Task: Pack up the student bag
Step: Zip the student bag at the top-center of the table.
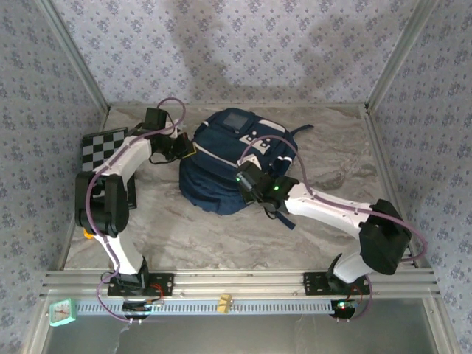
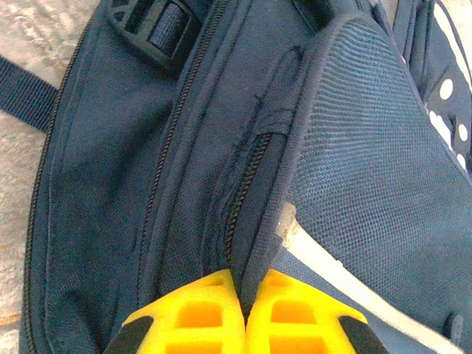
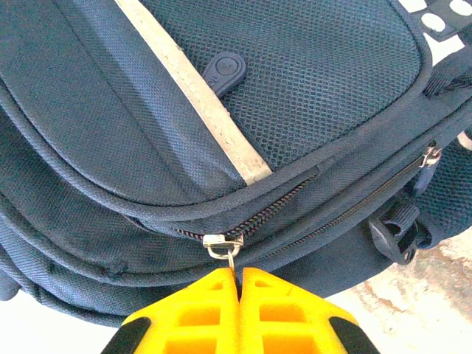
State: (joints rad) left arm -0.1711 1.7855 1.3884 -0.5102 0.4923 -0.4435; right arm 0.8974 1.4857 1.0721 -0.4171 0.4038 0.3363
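From above, the student bag lay flat mid-table, the left gripper against its left edge and the right gripper at its near right side. At the left wrist, the yellow fingers were pressed together, pinching the bag's piped seam beside a zipper. At the right wrist, the fingers were clamped on the metal zipper pull.

Our left arm folds its elbow at the left and reaches forward. Our left gripper points right, its yellow fingers pressed together on a seam of the student bag. Our right arm stretches low to the left, and our right gripper is clamped on the zipper pull.
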